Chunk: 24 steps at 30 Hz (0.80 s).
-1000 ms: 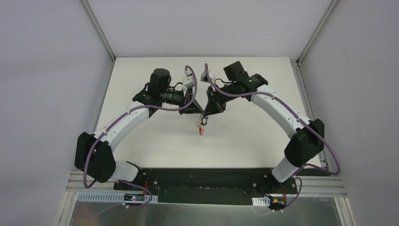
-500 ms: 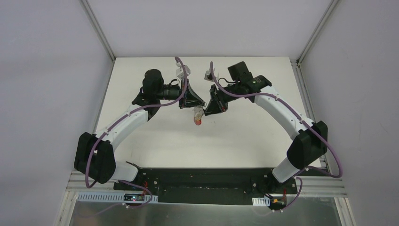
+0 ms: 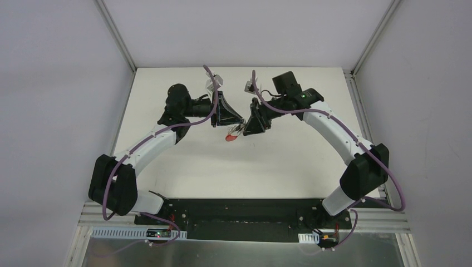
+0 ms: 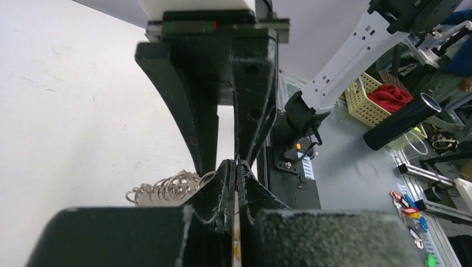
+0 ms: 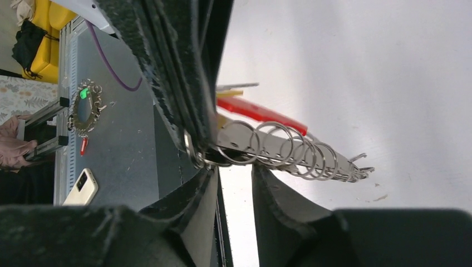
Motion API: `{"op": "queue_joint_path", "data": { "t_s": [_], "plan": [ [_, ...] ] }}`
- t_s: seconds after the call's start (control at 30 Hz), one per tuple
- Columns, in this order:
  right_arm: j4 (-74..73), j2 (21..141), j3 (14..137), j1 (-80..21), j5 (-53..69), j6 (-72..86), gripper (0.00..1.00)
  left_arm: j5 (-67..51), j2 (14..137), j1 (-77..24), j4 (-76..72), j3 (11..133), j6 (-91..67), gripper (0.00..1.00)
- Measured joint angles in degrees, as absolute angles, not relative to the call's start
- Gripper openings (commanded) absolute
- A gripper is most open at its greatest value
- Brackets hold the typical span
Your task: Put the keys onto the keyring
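The keyring (image 3: 230, 136) hangs above the white table (image 3: 289, 161) between the two grippers, its red band lowest. My left gripper (image 3: 238, 123) is shut on it; in the left wrist view (image 4: 235, 164) a thin tan strip (image 4: 236, 222) sits between the closed fingers, with the silver wire loops (image 4: 167, 188) to their left. My right gripper (image 3: 248, 129) faces it and is open. In the right wrist view (image 5: 234, 173) its fingertips stand just under the row of loops (image 5: 289, 147), with the red band (image 5: 256, 111) behind. No loose key shows on the table.
The two arms meet tip to tip over the far middle of the table. The black base plate (image 3: 239, 208) lies along the near edge. Grey walls and metal rails (image 3: 117, 33) close in the far side and both flanks.
The left gripper has moved towards the far side and turned. The keyring, which hung lower towards the near side, now sits higher and more level between the two tips.
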State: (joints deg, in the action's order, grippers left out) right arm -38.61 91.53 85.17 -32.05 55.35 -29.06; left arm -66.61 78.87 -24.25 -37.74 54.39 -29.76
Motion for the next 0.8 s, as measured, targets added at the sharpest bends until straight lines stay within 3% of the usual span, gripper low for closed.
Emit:
{"op": "queue_joint_path", "data": {
  "t_s": [0.47, 0.8],
  "plan": [
    [-39.0, 87.8, 87.7, -28.4, 56.9, -29.0, 0.36, -67.4, 80.7, -24.3, -42.9, 53.4, -33.7, 0.0],
    [-38.6, 87.9, 87.9, -28.4, 58.5, -27.6, 0.29, -67.4, 81.5, -24.3, -47.6, 52.8, -37.6, 0.0]
  ]
}}
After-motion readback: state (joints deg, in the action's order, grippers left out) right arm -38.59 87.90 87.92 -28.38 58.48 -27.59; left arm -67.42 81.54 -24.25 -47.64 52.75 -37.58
